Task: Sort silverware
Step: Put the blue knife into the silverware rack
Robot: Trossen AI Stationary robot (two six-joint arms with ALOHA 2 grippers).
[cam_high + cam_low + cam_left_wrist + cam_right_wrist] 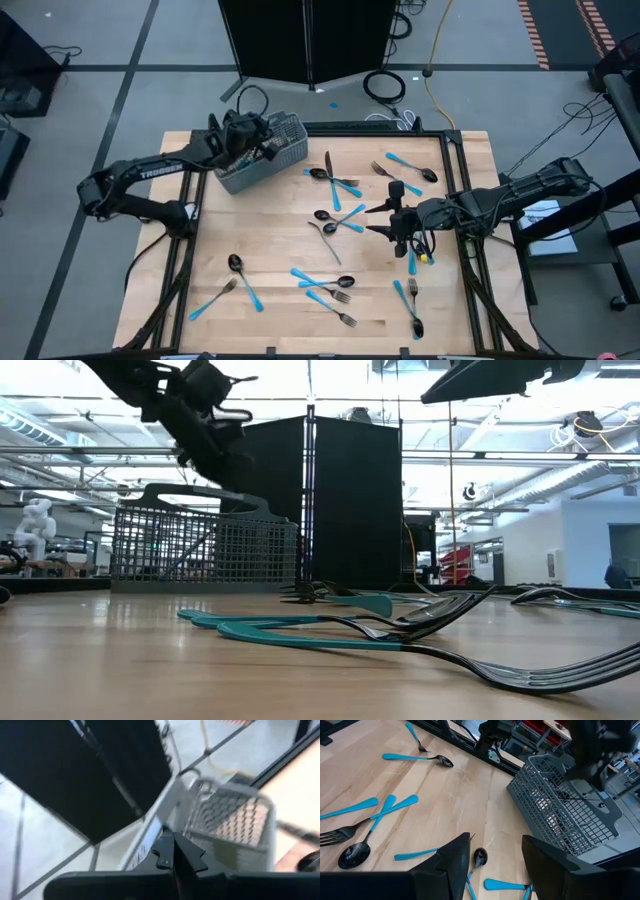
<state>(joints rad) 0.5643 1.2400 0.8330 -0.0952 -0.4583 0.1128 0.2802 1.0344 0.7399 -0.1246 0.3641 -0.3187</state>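
The silverware, forks and spoons with light-blue handles, lies scattered flat on the wooden table [270,240]: one group near the middle [335,222], one by the near edge [325,285], one at the far right [410,165]. A grey wire-mesh basket [262,160] stands at the far left corner. My left gripper [265,145] hangs shut above the basket [205,550], and I see nothing between its fingers [175,852]. My right gripper [393,222] hovers open over the table's right half, above a spoon [479,855].
A black frame rail [370,128] runs along the table's far edge, with cables on the floor beyond it. Two handles [415,258] lie beneath my right wrist. Bare wood shows between the basket and the near-left spoon [236,263].
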